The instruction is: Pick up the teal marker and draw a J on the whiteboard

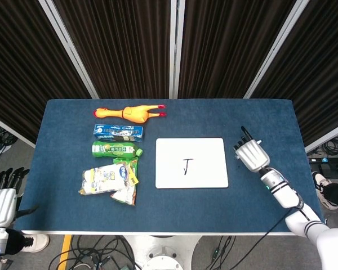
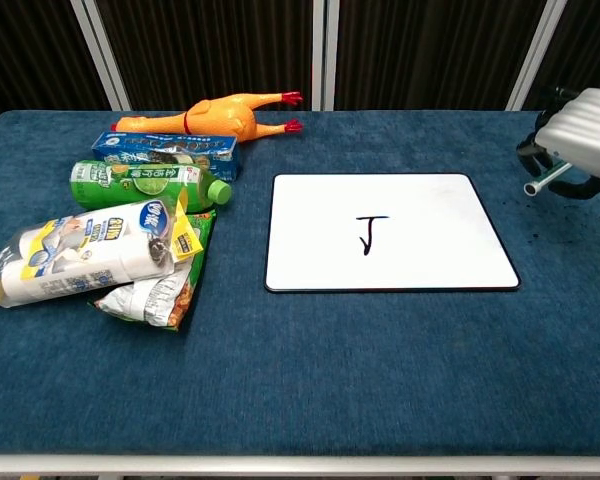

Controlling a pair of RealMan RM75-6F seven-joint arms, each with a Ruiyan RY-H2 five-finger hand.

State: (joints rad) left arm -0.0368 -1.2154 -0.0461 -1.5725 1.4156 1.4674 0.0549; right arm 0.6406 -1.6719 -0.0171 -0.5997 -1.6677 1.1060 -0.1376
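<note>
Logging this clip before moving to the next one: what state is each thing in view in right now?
whiteboard: flat on the table, a black J drawn near its middle
marker: held in the right hand, off the board, tilted low
right hand: right of the board, fingers around the marker
left hand: off the table's left edge, holding nothing
green bottle: lying on its side
rubber chicken: lying at the far edge

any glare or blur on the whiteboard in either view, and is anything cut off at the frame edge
Head view: the whiteboard is evenly lit, no glare, the J small but sharp. Chest view: the board shows only a faint grey shading toward its right side, the J crisp; the right robot hand is cropped by the right edge and looks slightly soft.
</note>
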